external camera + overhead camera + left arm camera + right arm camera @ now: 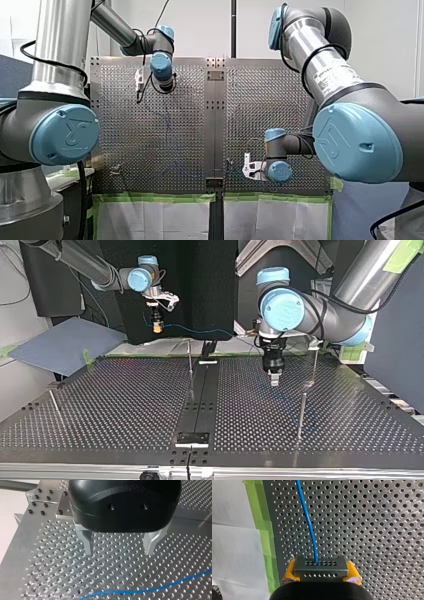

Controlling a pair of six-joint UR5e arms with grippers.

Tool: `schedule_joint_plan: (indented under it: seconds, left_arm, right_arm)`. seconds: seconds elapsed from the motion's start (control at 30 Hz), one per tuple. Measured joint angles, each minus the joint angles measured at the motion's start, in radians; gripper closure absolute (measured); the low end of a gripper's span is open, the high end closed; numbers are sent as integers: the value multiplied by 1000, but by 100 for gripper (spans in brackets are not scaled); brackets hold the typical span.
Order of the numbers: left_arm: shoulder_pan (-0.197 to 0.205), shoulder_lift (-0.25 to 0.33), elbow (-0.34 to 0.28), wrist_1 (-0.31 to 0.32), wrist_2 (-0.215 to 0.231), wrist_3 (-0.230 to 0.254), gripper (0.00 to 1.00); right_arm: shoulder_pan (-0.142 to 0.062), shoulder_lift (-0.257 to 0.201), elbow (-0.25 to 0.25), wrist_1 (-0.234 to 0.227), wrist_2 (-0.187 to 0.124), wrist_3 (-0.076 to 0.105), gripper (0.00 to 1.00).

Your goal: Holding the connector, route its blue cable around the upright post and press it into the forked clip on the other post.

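Note:
My right gripper (321, 573) is shut with its yellow pads (289, 572) on a dark connector (321, 564). The blue cable (308, 517) leaves the connector and runs ahead over the perforated plate. In the top view that gripper (157, 329) hangs above the table's far edge at the left, and the cable (205, 331) stretches from it toward the middle. My left gripper (119, 548) stands open just above the plate, metal fingers (87, 542) apart with nothing between them; the cable (150, 589) lies ahead of it. Thin upright posts (190, 357) (301, 412) stand on the table.
Another thin post (315, 365) stands beside my left gripper (274, 380), and a slanted rod (55, 405) at the top view's left. A raised strip (200, 400) splits the perforated table. Green tape (155, 197) lines the front view's near edge.

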Motion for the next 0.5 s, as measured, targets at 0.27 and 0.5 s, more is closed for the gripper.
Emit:
schedule_joint_plan:
  seconds: [0.27, 0.5]
  left_arm:
    - [-2, -3, -1, 10, -53, 64, 0]
    - [-6, -5, -14, 48, -31, 130, 0]
  right_arm:
    - [0, 0, 0, 0, 0, 0, 100]
    - [0, 0, 0, -1, 0, 0, 100]
